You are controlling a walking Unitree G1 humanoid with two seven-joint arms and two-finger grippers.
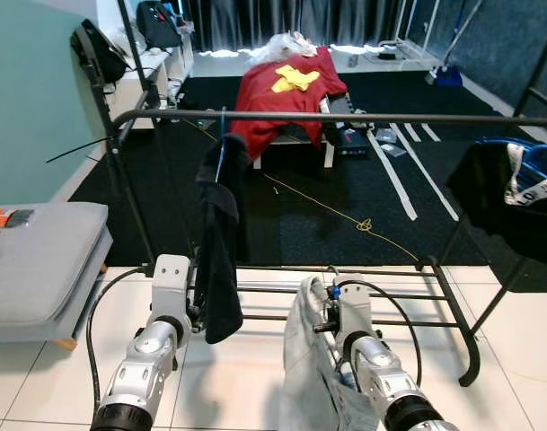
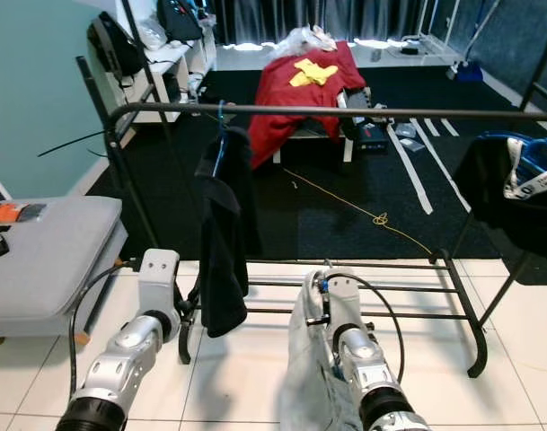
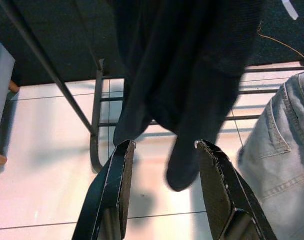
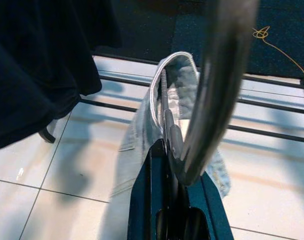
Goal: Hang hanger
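Matt black metal rack [image 1: 345, 117]; soft dark cloth garment [image 1: 221, 242]; pale washed denim [image 3: 284, 135]; glossy white floor tiles [image 1: 516, 350]; shiny metal hanger [image 4: 219, 85].

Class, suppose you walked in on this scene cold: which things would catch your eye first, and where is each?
A dark garment hangs from the black clothes rail, left of centre. To its right, the right gripper is shut on a pale denim garment on a hanger, low before the rail. Farther back, a red cloth drapes a low table.
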